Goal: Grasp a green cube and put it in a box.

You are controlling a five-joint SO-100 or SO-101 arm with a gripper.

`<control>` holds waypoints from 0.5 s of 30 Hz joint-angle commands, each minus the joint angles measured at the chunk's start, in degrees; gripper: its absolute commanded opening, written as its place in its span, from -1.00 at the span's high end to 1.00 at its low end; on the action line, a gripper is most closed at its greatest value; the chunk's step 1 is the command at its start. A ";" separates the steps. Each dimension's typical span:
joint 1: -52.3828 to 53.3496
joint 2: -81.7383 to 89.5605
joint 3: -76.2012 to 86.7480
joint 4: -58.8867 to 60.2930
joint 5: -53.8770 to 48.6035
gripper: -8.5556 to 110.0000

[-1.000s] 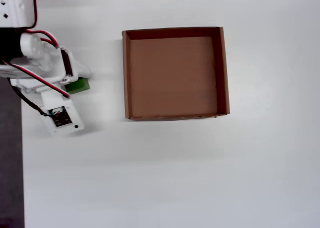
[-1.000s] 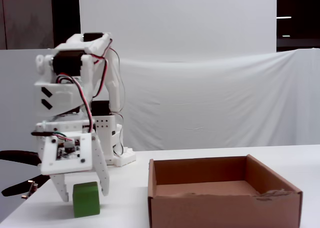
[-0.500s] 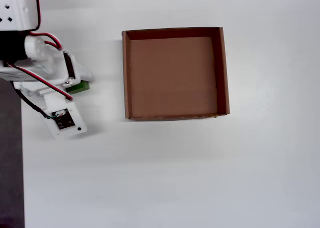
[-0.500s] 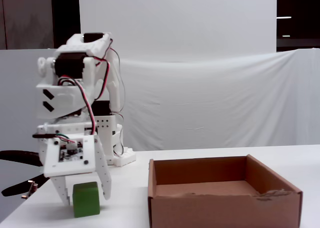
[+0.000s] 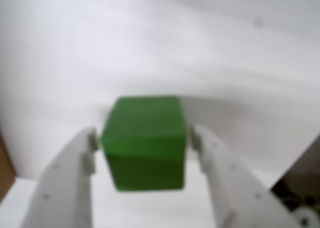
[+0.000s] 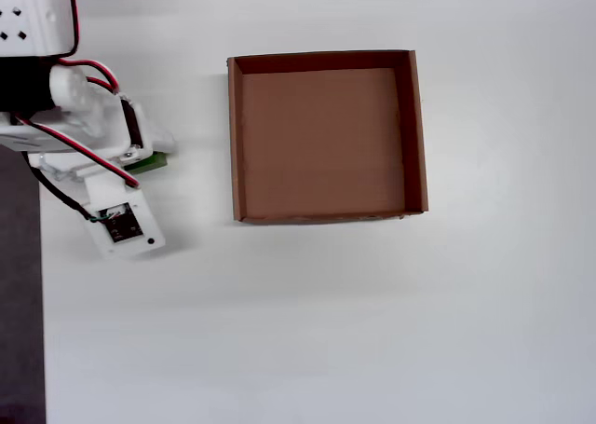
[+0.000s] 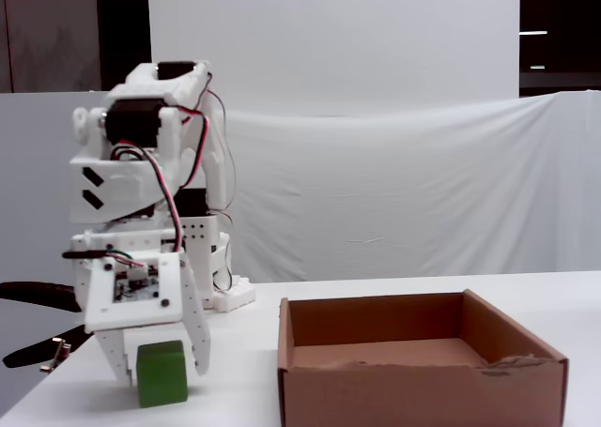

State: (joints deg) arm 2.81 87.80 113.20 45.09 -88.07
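Overhead, green cube [image 6: 149, 163] mostly hidden under arm [image 6: 88, 130]; box [image 6: 235, 144] clear.

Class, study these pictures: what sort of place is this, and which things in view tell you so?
Probably a lab or hobbyist robot-demo bench: a bare white table, a white cloth backdrop draped behind it, and a small white arm whose gripper straddles a green cube beside a cardboard box.

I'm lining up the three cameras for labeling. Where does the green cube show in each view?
Wrist view: green cube at centre, between the two fingers.
Overhead view: a green sliver at far left, mostly under the arm.
Fixed view: lower left, on the table, left of the box.
Shared landmark: the gripper straddling it.
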 commanded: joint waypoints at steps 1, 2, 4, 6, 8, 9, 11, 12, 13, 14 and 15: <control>-0.62 1.23 -2.29 -0.53 -1.23 0.51; -0.62 1.32 -2.20 -0.53 -1.23 0.52; -0.53 1.58 -1.67 -0.88 -1.23 0.53; -0.35 2.11 -0.62 -1.93 -1.23 0.54; -0.26 2.55 0.18 -2.55 -1.23 0.55; -0.18 2.81 0.44 -2.64 -1.23 0.56; -0.18 3.25 0.88 -2.64 -1.32 0.58; -0.18 3.52 1.05 -2.64 -1.32 0.59; -0.18 3.69 1.23 -2.55 -1.32 0.59; -0.18 3.87 1.32 -2.55 -1.32 0.60; -0.18 4.04 1.49 -2.55 -1.32 0.61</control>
State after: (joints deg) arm 2.81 88.15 114.79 42.89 -88.07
